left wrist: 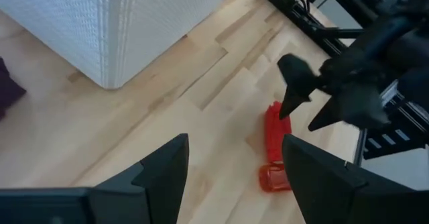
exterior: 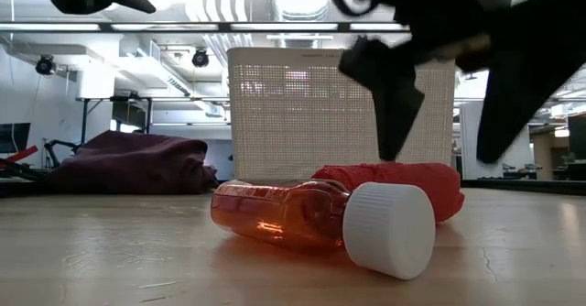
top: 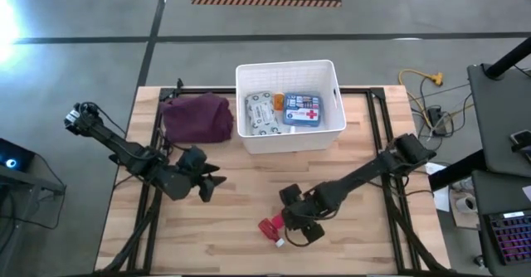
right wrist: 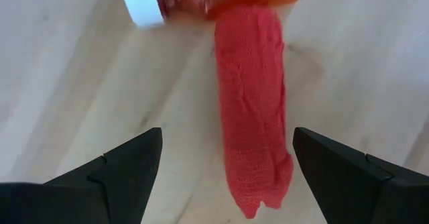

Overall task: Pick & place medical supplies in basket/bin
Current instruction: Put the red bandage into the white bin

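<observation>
Your orange bottle (exterior: 284,214) with white cap lies nearest, half-hiding the red roll (right wrist: 253,110) behind it — your right gripper (right wrist: 224,160) hovers spread over that roll; left gripper (left wrist: 231,163) waits, released, beside the bin (top: 290,142).

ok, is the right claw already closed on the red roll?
No. In the right wrist view the right claw is open, its fingers apart on either side of the red roll, not touching it.
</observation>
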